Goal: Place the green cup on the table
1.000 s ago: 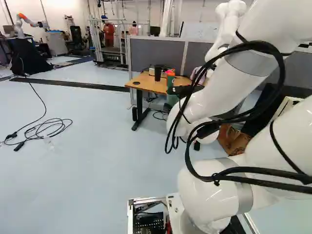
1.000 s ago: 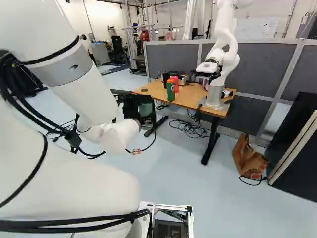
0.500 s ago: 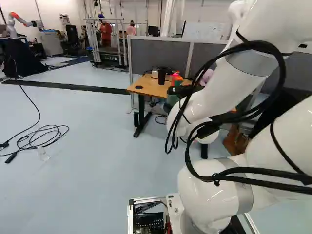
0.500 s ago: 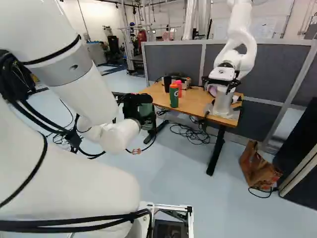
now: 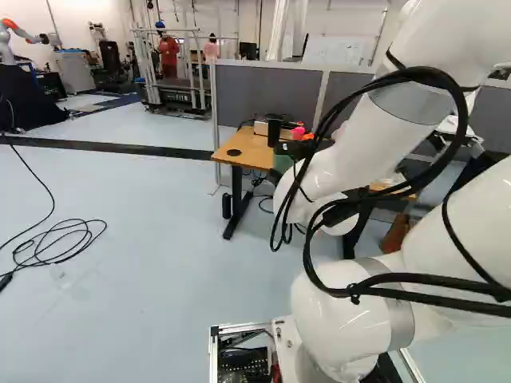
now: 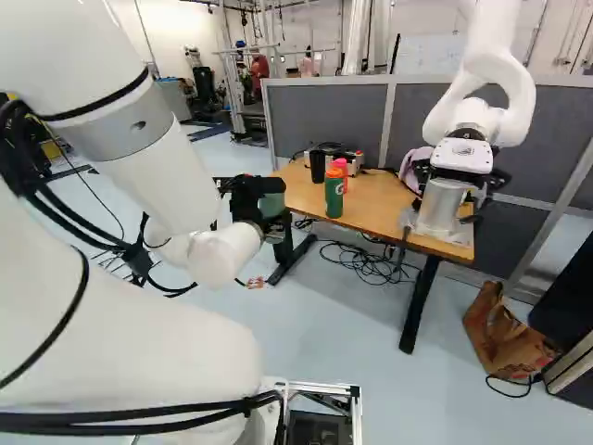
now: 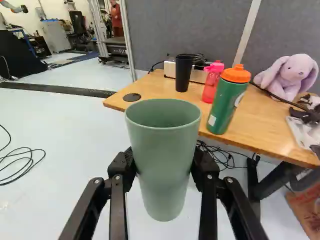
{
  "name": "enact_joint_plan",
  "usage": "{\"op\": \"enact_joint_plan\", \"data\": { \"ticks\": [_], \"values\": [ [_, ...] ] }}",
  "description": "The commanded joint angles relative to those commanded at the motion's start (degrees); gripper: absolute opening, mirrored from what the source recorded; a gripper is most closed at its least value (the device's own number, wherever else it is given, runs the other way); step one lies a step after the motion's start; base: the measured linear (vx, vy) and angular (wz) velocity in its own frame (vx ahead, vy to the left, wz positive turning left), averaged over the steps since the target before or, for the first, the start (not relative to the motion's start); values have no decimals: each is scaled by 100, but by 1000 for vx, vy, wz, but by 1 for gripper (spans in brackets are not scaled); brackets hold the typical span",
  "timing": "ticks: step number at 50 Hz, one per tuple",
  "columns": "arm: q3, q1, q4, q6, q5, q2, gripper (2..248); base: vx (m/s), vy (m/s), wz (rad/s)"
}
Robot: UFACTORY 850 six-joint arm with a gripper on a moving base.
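Now base (image 5: 214, 355) moved, table (image 6: 384, 199) nearer

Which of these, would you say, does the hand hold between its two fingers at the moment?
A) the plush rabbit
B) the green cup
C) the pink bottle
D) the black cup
B: the wrist view shows the green cup clasped from both sides by the hand.

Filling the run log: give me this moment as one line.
jaws: shut on green cup | cup: upright, off the table | on table: black cup, pink bottle, green bottle | status: not placed
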Motion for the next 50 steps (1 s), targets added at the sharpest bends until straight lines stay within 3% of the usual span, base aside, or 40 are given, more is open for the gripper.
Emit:
{"op": "enact_joint_plan", "data": {
  "ticks": [26,50],
  "values": [
    [0,0,0,0,0,0,127,272,114,-50],
    [-741,72,30,0,4,-838,127,53,24,7]
  ]
}}
